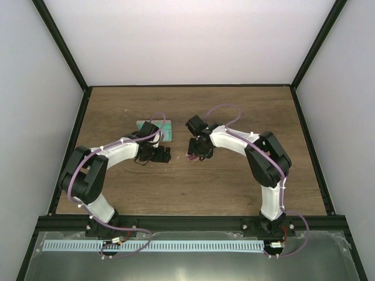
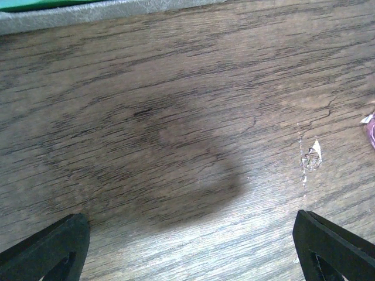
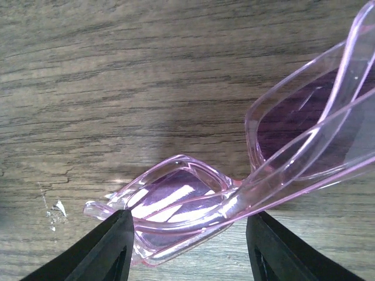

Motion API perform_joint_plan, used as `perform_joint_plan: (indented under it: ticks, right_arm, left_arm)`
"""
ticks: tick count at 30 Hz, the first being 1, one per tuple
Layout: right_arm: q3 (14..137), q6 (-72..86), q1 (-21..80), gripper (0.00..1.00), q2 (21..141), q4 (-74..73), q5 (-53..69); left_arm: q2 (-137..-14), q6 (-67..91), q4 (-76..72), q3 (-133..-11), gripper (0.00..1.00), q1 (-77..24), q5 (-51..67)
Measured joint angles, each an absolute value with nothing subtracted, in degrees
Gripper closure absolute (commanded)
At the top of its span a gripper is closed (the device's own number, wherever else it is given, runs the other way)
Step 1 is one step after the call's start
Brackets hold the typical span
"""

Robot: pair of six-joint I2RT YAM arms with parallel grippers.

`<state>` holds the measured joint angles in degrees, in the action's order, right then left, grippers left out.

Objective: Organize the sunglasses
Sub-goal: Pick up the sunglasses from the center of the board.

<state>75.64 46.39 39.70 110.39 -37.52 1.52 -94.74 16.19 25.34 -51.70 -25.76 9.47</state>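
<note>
I see the sunglasses on the table between the fingers of the right gripper; the case lies behind the left gripper.

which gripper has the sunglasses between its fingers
The right gripper: a pink lens of the sunglasses sits between its fingers. The left gripper is open over the table, nothing between its fingers.

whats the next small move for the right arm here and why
Probably close the right pincer on the sunglasses: its fingers straddle one pink lens, but whether they grip yet is unclear. The left pincer is open near the case.
</note>
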Motion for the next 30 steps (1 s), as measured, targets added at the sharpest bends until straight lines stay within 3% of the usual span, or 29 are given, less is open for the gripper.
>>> perform_joint_plan:
  ticks: [14,30]
  right_arm:
    - [76.7,45.3,39.1,0.46,110.0,-42.0,-3.0]
    - [72.4,45.6,39.1,0.44,101.3,-43.9,-4.6]
  left_arm:
    - [-94.7,16.2,25.1,-51.7,0.03,-25.8,9.5]
    - [-94.9,16.2,24.6,-51.7,0.03,-25.8,9.7]
